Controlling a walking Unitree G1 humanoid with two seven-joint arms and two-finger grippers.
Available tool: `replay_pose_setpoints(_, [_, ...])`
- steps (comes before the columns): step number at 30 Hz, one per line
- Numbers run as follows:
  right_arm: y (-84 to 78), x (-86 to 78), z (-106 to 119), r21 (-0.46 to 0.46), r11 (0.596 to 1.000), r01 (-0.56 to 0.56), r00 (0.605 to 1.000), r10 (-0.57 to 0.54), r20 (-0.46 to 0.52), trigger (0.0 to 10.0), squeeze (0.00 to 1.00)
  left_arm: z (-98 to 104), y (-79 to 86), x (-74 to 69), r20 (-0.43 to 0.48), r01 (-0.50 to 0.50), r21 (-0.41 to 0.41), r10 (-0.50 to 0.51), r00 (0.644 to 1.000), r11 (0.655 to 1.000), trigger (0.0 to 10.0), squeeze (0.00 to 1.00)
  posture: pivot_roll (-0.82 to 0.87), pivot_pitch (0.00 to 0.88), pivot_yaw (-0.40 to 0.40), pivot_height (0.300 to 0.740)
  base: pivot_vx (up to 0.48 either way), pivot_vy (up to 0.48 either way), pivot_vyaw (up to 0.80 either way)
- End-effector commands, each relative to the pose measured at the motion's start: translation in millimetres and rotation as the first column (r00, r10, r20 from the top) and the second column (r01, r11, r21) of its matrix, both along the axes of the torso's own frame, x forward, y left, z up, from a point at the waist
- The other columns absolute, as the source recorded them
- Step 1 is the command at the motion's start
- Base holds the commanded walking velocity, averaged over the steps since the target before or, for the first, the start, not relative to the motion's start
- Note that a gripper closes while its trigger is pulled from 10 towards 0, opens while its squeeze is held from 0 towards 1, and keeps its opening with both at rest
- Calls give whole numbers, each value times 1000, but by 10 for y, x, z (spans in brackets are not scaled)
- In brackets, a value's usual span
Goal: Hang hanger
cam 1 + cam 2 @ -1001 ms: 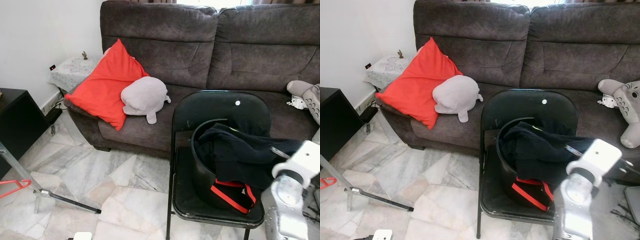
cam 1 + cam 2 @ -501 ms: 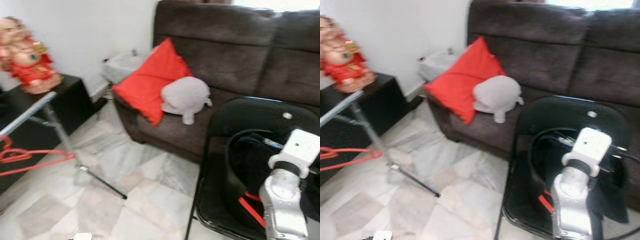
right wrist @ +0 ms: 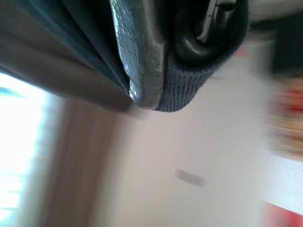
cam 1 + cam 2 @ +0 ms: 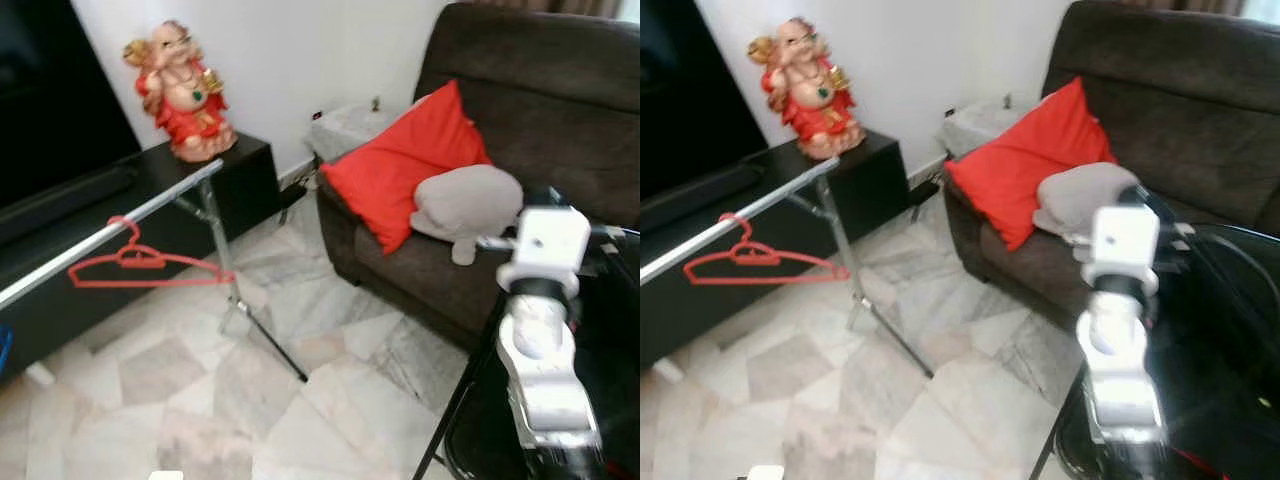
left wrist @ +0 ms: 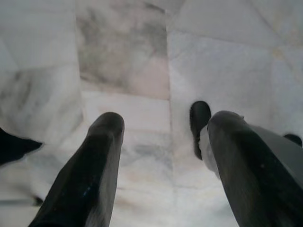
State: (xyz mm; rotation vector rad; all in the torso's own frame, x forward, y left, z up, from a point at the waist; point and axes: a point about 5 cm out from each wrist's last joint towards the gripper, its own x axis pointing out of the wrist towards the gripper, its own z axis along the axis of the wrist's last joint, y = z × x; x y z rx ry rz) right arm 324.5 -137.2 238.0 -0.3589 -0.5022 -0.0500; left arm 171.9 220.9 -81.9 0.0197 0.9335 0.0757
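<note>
A red hanger (image 4: 140,266) hangs on a slanted silver rail (image 4: 120,226) at the left, in front of a black cabinet. My right arm (image 4: 541,330) is raised at the right, its white wrist block level with the sofa seat. In the right wrist view my right gripper (image 3: 158,71) is shut on a fold of dark knit cloth (image 3: 189,80), with a dark hook (image 3: 215,19) tucked in the fold. My left gripper (image 5: 161,127) hangs open over the marble floor with nothing between its fingers (image 5: 102,142).
A red and gold statue (image 4: 182,92) stands on the black cabinet (image 4: 235,175). The rail's stand leg (image 4: 262,340) slants across the floor. A brown sofa (image 4: 540,60) holds a red cushion (image 4: 410,160) and a grey plush (image 4: 465,200). A black chair (image 4: 1230,330) is beside my right arm.
The camera has swung left, bringing the rail, red hanger and statue into full view. My right arm has risen from the basket on the chair, with dark cloth in its gripper.
</note>
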Motion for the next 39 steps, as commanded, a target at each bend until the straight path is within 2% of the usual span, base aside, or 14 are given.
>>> replay_pose_setpoints(1, [249,-101,168,-40,990,-136,987,139,85,10000,0,-13,44,-47,-19,5,19,-5,1000,1000,10000,0,-86,51,84,740,0,0,794])
replay_pose_setpoints(2, [361,-129,195,-50,976,-210,973,214,87,10000,0,-13,44,-46,-20,5,20,-5,1000,1000,10000,0,-86,51,84,740,0,0,794])
replay_pose_setpoints(3, [779,-292,204,-107,862,-495,865,500,29,10000,0,-12,41,-42,-20,6,20,-5,1000,1000,10000,0,-85,54,81,740,0,0,794])
replay_pose_setpoints(4, [938,-384,183,-124,787,-604,794,608,-11,10000,0,-12,40,-40,-19,5,20,-5,1000,1000,10000,0,-85,54,81,740,0,0,794])
replay_pose_setpoints(5, [938,-384,183,-124,787,-604,794,608,-11,10000,0,-12,40,-40,-19,5,20,-5,1000,1000,10000,0,-85,54,81,740,0,0,794])
replay_pose_setpoints(7, [1162,-609,31,-84,601,-795,606,787,-116,10000,0,-11,31,-34,-18,3,19,-3,1000,1000,10000,0,-80,55,76,740,0,0,684])
replay_pose_setpoints(9, [1161,-614,-31,-57,590,-805,592,793,-143,10000,0,-11,28,-32,-17,3,18,-2,1000,1000,10000,0,-77,56,75,740,0,0,288])
replay_pose_setpoints(12, [972,-442,-231,30,707,-707,691,699,-185,10000,0,-10,24,-29,-16,2,17,-2,1000,1000,10000,0,-80,59,74,740,0,0,0])
replay_pose_setpoints(14, [972,-442,-231,30,707,-707,691,699,-185,10000,0,-10,24,-29,-16,2,17,-2,1000,1000,10000,0,-80,59,74,740,0,0,0])
replay_pose_setpoints(16, [639,-210,-455,161,844,-512,808,536,-243,10000,0,-10,28,-29,-18,2,17,-1,1000,1000,10000,0,-82,62,76,740,0,0,0])
replay_pose_setpoints(18, [497,-147,-557,214,877,-430,834,477,-278,10000,0,-10,31,-31,-18,1,17,-1,1000,1000,10000,0,-82,62,76,740,0,0,0])
replay_pose_setpoints(19, [80,-44,-865,379,913,-155,886,298,-355,10000,0,-9,39,-32,-19,2,20,-1,1000,1000,10000,0,-78,62,78,740,0,0,0])
replay_pose_setpoints(26, [-290,-139,-1386,488,859,152,840,148,-522,10000,0,-7,55,-36,-18,3,27,-3,1000,1000,10000,0,-67,65,82,740,0,0,0])
replay_pose_setpoints(39, [-270,-153,-1572,489,848,204,818,127,-561,10000,0,-3,78,-45,-11,-1,43,2,1000,999,10000,0,-63,51,77,740,0,0,0])
